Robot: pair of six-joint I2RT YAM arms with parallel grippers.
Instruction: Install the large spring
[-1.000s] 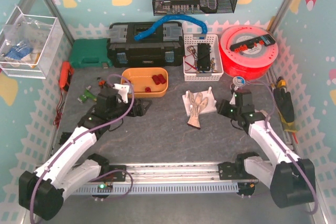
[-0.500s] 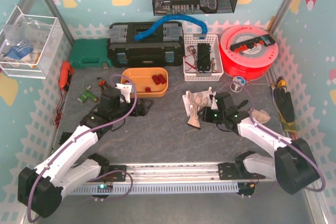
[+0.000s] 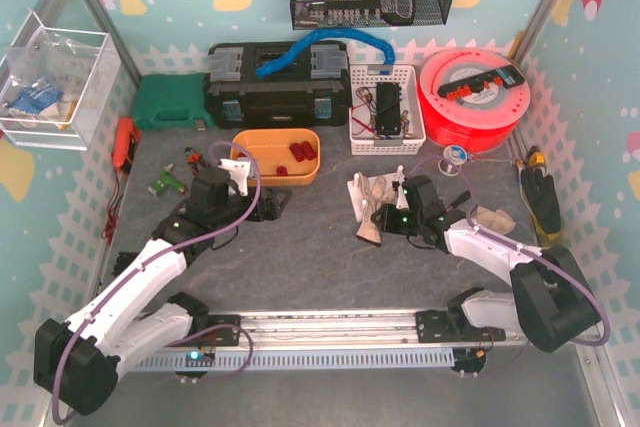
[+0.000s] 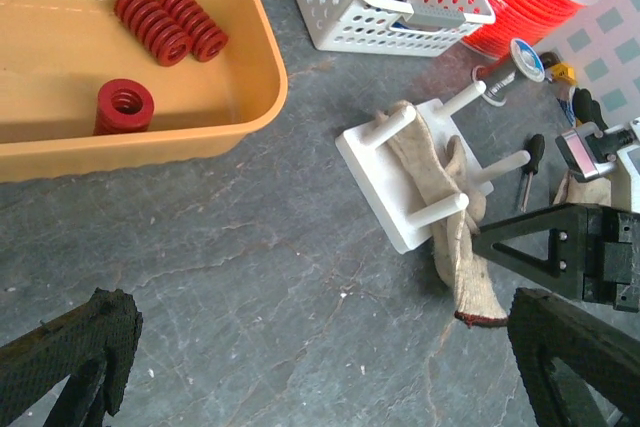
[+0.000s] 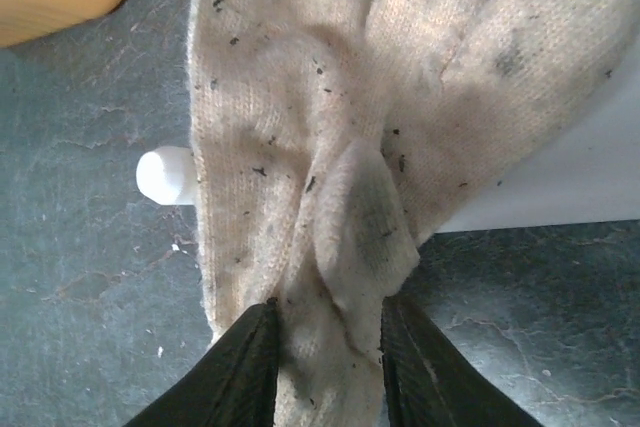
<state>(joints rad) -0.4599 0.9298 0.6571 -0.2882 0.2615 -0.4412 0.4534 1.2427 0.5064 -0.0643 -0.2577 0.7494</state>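
Three red springs (image 4: pixel 155 25) lie in the orange bin (image 4: pixel 255 97), one standing upright (image 4: pixel 123 107); they also show in the top view (image 3: pixel 298 152). A white peg fixture (image 3: pixel 362 190) sits mid-table with a dirty beige glove (image 3: pixel 372 212) draped over it. My right gripper (image 5: pixel 330 387) is closing on the glove's cuff end (image 5: pixel 330 247), one finger (image 5: pixel 235 377) on each side. A white peg (image 5: pixel 165 175) pokes out beside the glove. My left gripper (image 4: pixel 320 387) is open and empty over bare table, left of the fixture (image 4: pixel 385 172).
A second glove (image 3: pixel 492 219) lies right of the right arm. A white basket (image 3: pixel 385 112), a red filament spool (image 3: pixel 470 97), a black toolbox (image 3: pixel 275 82) and a green case (image 3: pixel 170 102) line the back. Small tools lie at the far left (image 3: pixel 170 182) and right (image 3: pixel 540 197).
My right arm has swung left from the table's right side to the fixture and its gripper is now closing on the glove. The left arm has barely moved.
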